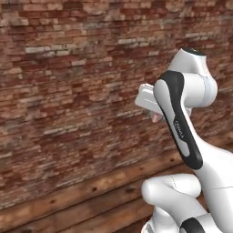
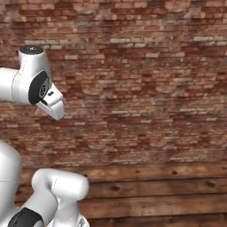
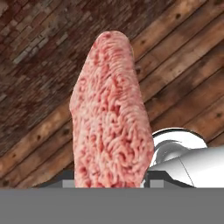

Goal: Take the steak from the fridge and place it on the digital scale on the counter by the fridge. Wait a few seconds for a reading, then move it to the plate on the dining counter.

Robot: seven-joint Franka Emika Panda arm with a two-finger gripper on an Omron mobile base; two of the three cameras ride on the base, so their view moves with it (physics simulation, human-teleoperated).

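Steak (image 3: 111, 113): pinkish-red raw slab with mottled, marbled texture, elongated oval, standing on end lengthwise from the bottom of the hand view, held clear of any surface, brick wall and wood planks behind; small pink edge (image 1: 156, 118) visible in left base view.

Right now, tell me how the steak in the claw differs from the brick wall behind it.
The steak is pale pinkish-red with a fine marbled grain; the brick wall is darker reddish-brown, laid in mortared courses. The steak is one rounded slab held up in the claw; the wall is a flat backdrop across both base views. Both are reddish.
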